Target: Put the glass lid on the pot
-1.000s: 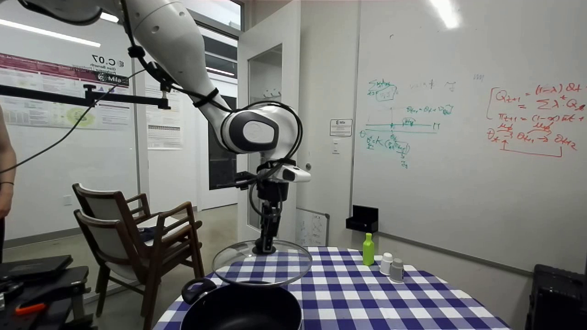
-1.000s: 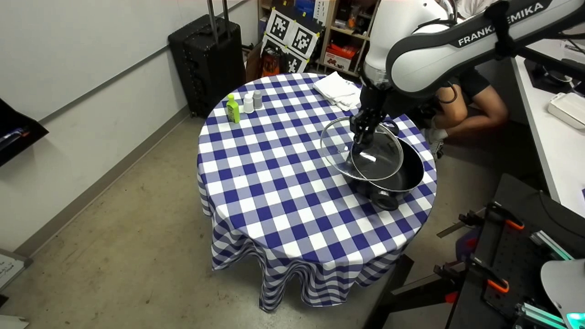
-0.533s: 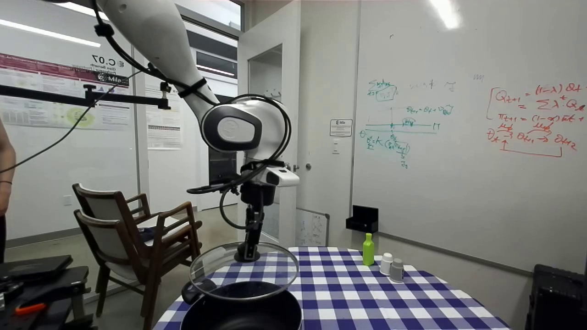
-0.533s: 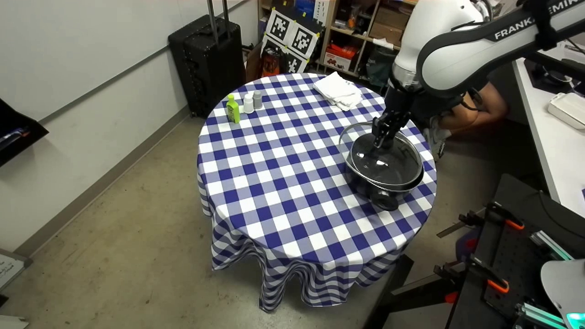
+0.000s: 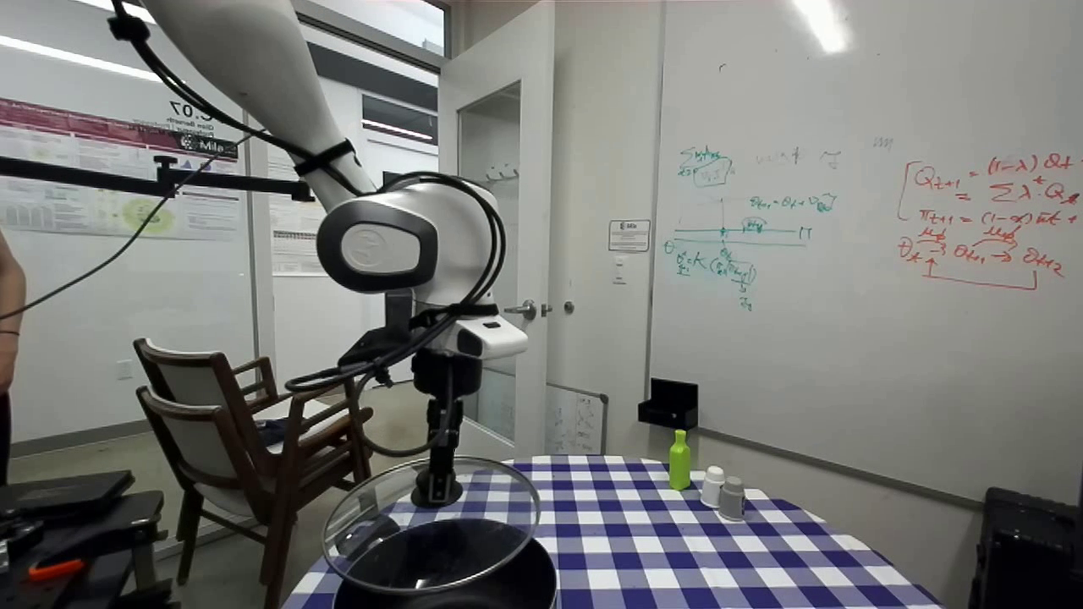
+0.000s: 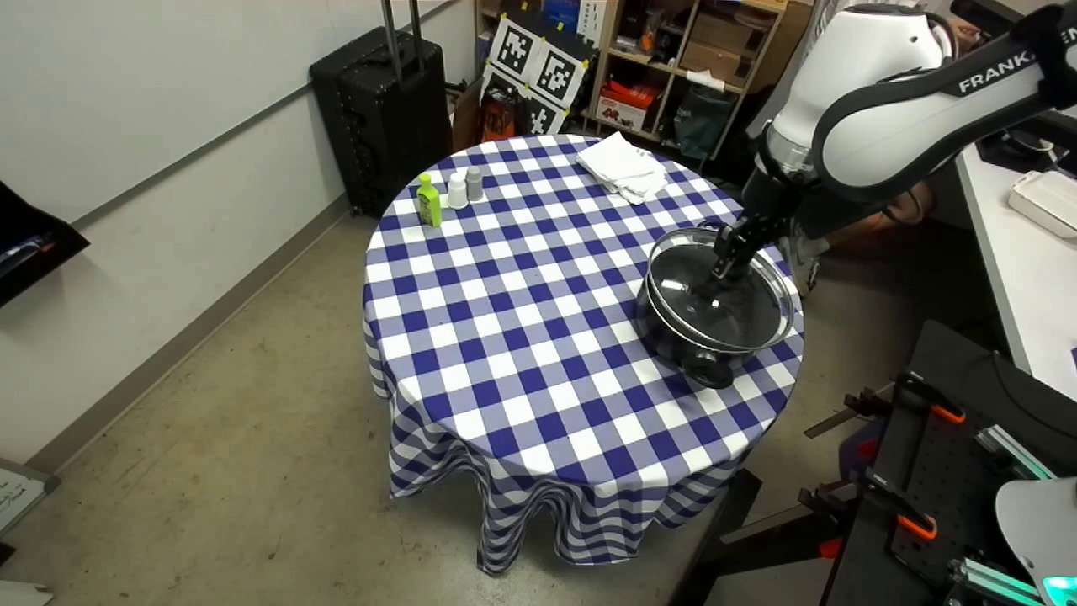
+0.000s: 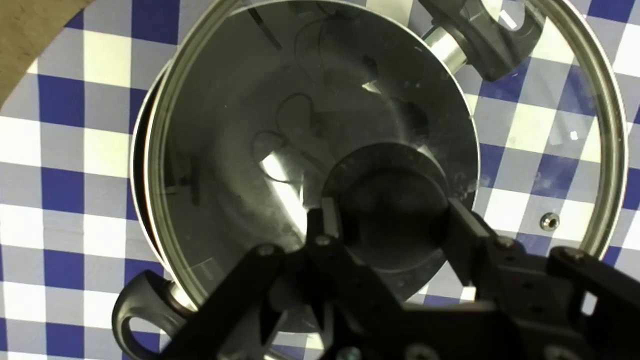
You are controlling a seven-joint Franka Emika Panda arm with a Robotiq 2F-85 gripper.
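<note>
My gripper (image 5: 437,491) is shut on the dark centre knob of the glass lid (image 5: 499,545), also seen in an exterior view (image 6: 727,268). In the wrist view the fingers (image 7: 392,217) are on both sides of the knob. The glass lid (image 7: 560,145) is transparent with a greyish rim and hangs above the black pot (image 5: 537,584). In an exterior view the lid (image 6: 724,316) overlaps most of the pot's (image 6: 660,337) opening, shifted a little to one side. In the wrist view the lid's rim lies off-centre over the pot (image 7: 225,115). The lid looks slightly tilted.
Pot handles stick out on two sides, one at the lower left of the wrist view (image 7: 145,310). A green bottle (image 5: 679,461), a white shaker (image 5: 712,487) and a grey shaker (image 5: 732,499) stand on the checkered table. A folded white cloth (image 6: 623,167) lies near the table's edge.
My gripper has carried the lid from partly beside the pot to over it, moving leftward and lower in an exterior view. The pot has not moved. The knob stays held.
</note>
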